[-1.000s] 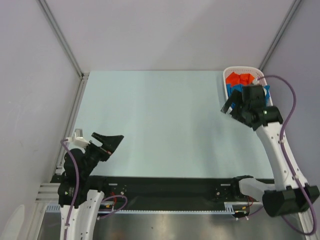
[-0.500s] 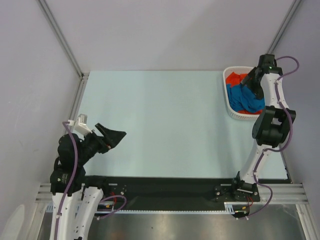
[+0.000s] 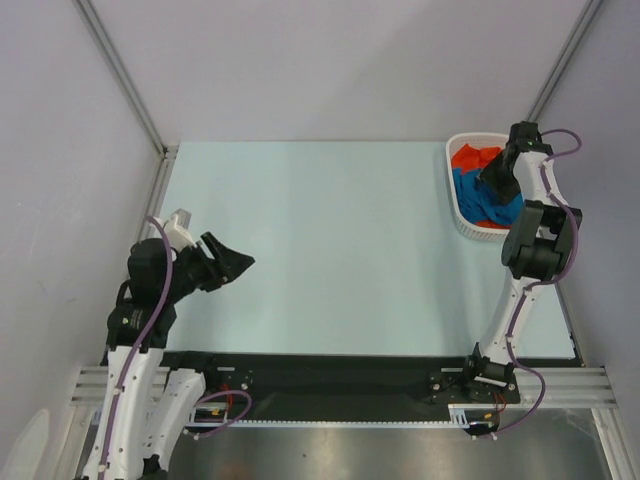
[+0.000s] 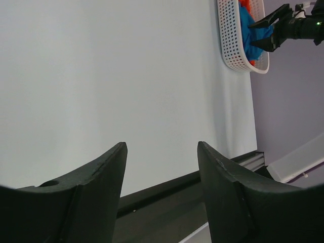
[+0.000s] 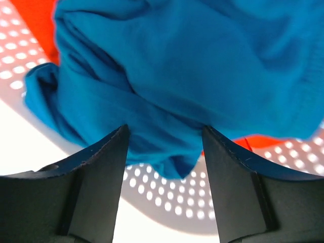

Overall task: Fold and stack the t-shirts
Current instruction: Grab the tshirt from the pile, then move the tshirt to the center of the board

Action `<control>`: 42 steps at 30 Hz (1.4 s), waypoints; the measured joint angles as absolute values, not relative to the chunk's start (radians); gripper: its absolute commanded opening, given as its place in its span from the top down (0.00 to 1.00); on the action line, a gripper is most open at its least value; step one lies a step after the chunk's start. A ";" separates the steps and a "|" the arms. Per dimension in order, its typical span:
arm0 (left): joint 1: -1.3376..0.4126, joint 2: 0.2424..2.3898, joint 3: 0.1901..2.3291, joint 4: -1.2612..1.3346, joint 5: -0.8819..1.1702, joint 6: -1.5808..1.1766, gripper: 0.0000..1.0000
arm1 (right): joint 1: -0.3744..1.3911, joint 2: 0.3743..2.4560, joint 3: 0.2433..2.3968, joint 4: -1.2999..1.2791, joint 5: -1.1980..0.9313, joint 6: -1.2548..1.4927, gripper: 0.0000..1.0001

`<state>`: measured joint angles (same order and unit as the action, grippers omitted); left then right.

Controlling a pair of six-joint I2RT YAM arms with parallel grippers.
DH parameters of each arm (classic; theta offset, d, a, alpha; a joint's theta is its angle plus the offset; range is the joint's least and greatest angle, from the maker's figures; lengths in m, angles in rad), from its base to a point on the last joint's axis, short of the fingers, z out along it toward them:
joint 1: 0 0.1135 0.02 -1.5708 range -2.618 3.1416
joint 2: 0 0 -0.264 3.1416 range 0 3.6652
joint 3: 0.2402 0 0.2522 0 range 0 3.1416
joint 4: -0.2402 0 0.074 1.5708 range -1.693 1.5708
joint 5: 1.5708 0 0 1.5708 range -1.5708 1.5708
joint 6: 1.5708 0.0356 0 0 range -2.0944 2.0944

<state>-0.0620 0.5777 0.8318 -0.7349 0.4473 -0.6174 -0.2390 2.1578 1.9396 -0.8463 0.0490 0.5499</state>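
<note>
The rumpled blue t-shirt (image 5: pixel 202 66) in the far-right perforated basket (image 5: pixel 167 200) is overhung by the wide-spread right gripper (image 5: pixel 163 131); the left gripper (image 4: pixel 161 148) is likewise spread.

Far right on the table (image 3: pixel 330 230), the basket (image 3: pixel 468 228) is set against the edge. Two t-shirts are heaped in it, the nearer t-shirt (image 3: pixel 470 197) overlapping the farther t-shirt (image 3: pixel 466 157). The right gripper (image 3: pixel 495 182) is held just above them. The left gripper (image 3: pixel 238 264) is held over the near left, well apart.
</note>
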 measured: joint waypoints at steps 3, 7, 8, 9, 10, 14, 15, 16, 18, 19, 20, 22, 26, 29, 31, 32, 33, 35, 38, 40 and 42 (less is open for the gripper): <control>-0.062 0.612 0.833 -0.716 0.450 -0.609 0.38 | -0.234 2.196 1.940 -0.834 0.033 0.557 0.38; -0.062 0.645 0.834 -0.693 0.455 -0.601 0.39 | -0.234 2.225 1.947 -0.827 0.009 0.559 0.74; -0.062 0.651 0.834 -0.687 0.456 -0.601 0.40 | -0.234 2.234 1.961 -0.831 0.006 0.558 0.87; -0.062 0.655 0.835 -0.680 0.457 -0.601 0.40 | -0.234 2.244 1.984 -0.835 0.005 0.560 0.90; -0.062 0.656 0.835 -0.674 0.457 -0.600 0.40 | -0.235 2.252 2.011 -0.840 0.004 0.561 0.95; -0.062 0.666 0.852 -0.673 0.460 -0.588 0.42 | -0.235 2.268 2.135 -0.875 0.028 0.559 1.00; -0.062 0.667 0.860 -0.675 0.464 -0.580 0.42 | -0.235 2.268 2.177 -0.887 0.037 0.559 1.00; -0.062 0.668 0.868 -0.676 0.469 -0.572 0.43 | -0.233 2.268 2.229 -0.893 0.044 0.557 1.00; -0.062 0.669 0.882 -0.683 0.479 -0.554 0.43 | -0.231 2.256 2.297 -0.886 0.048 0.557 1.00; -0.062 0.668 0.891 -0.691 0.483 -0.540 0.43 | -0.228 2.239 2.320 -0.878 0.047 0.558 1.00; -0.062 0.667 0.897 -0.697 0.486 -0.535 0.43 | -0.222 2.215 2.332 -0.871 0.046 0.559 1.00; -0.062 0.659 0.913 -0.714 0.496 -0.517 0.43 | -0.213 2.149 2.334 -0.857 0.046 0.563 1.00; -0.077 0.643 0.943 -0.727 0.509 -0.503 0.43 | -0.151 1.988 2.341 -0.841 0.061 0.561 1.00; -0.115 0.624 0.957 -0.728 0.512 -0.495 0.43 | -0.052 1.847 2.342 -0.833 0.093 0.536 1.00; -0.143 0.615 0.960 -0.727 0.511 -0.494 0.43 | 0.062 1.732 2.342 -0.825 0.116 0.507 1.00; -0.156 0.611 0.960 -0.729 0.509 -0.493 0.43 | 0.126 1.677 2.338 -0.820 0.121 0.495 1.00; -0.169 0.606 0.960 -0.730 0.508 -0.492 0.43 | 0.191 1.621 2.329 -0.815 0.120 0.486 1.00; -0.190 0.597 0.961 -0.739 0.500 -0.488 0.43 | 0.309 1.511 2.288 -0.807 0.117 0.485 1.00; -0.211 0.580 0.962 -0.754 0.497 -0.488 0.43 | 0.495 1.312 2.109 -0.766 0.128 0.511 1.00; -0.219 0.569 0.962 -0.764 0.496 -0.488 0.42 | 0.624 1.202 1.950 -0.740 0.135 0.537 1.00; -0.221 0.553 0.962 -0.773 0.493 -0.489 0.42 | 0.761 1.150 1.835 -0.728 0.138 0.566 1.00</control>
